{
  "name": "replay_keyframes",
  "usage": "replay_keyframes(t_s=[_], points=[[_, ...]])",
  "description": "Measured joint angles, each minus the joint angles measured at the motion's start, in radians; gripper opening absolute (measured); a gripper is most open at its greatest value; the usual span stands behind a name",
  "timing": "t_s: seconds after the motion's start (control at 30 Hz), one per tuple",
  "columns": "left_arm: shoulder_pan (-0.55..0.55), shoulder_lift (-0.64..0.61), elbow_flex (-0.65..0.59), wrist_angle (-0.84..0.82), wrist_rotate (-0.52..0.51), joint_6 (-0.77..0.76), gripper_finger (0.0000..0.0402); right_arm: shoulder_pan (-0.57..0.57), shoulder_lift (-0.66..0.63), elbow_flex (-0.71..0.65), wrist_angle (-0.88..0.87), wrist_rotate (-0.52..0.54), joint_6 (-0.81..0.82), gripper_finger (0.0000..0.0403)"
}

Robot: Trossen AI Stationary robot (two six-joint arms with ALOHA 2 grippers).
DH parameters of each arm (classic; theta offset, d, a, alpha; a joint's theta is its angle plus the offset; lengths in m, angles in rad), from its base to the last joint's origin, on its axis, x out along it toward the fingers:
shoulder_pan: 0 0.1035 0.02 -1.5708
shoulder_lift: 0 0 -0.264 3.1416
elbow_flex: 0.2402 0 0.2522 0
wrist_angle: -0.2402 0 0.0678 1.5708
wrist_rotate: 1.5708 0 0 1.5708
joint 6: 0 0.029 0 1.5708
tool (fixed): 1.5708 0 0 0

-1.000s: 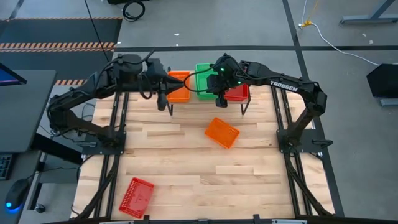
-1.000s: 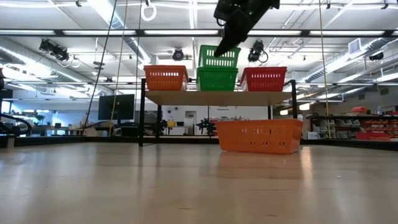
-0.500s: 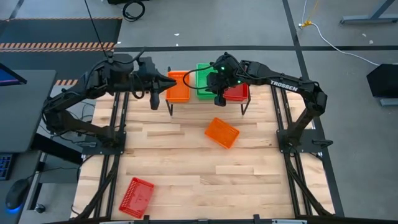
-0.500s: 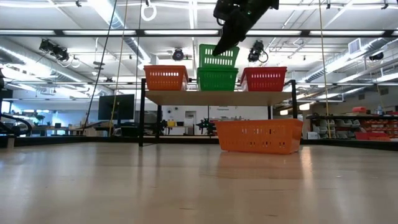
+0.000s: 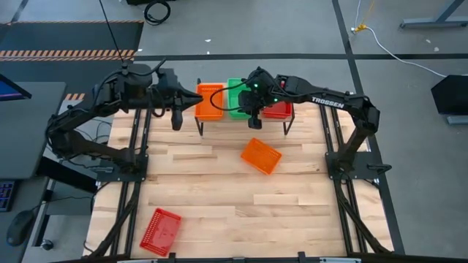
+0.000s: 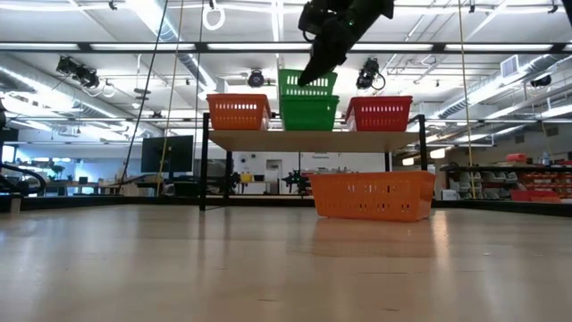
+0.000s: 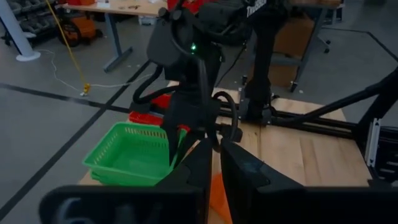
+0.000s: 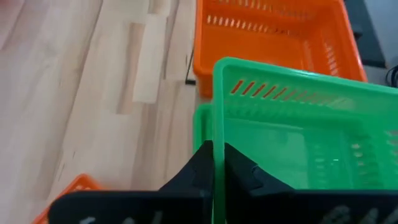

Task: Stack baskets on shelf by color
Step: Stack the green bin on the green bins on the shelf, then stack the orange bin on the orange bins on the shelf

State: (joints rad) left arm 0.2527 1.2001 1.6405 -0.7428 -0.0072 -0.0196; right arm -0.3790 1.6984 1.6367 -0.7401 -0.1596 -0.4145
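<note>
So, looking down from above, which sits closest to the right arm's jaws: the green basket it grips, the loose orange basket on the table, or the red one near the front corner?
From the right gripper:
1. Green basket, on the shelf, clamped in its jaws.
2. Orange basket, mid-table, in front of the shelf.
3. Red basket, front left corner, farthest.

White capitals reading "TROSSEN" run along the right arm (image 5: 327, 103) in the overhead view, at about two o'clock from the table's middle. No other writing can be read on anything else.
</note>
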Motion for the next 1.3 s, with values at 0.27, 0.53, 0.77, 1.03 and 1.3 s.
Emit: replay_keyframes(t_s=[0.27, 0.53, 0.77, 1.03, 1.3], points=[[-0.005, -0.023, 0.001, -0.051, 0.0, -0.003, 0.0034, 0.004, 0.002, 0.0, -0.003, 0.003, 0.006, 0.0021], [-0.005, -0.033, 0.0, -0.061, 0.0, -0.014, 0.0028, -0.024, 0.002, 0.0, -0.041, 0.032, 0.102, 0.0048], [-0.005, -0.032, 0.0, -0.067, 0.0, -0.017, 0.0023, -0.033, 0.002, 0.0, -0.034, 0.028, 0.128, 0.0129], [-0.008, -0.076, 0.0, -0.159, 0.0, 0.027, 0.0022, -0.016, -0.001, 0.0, -0.031, 0.094, 0.145, 0.0196], [-0.01, -0.162, 0.0, -0.243, 0.048, 0.022, 0.001, 0.016, -0.073, 0.0, -0.023, 0.167, 0.203, 0.0219]])
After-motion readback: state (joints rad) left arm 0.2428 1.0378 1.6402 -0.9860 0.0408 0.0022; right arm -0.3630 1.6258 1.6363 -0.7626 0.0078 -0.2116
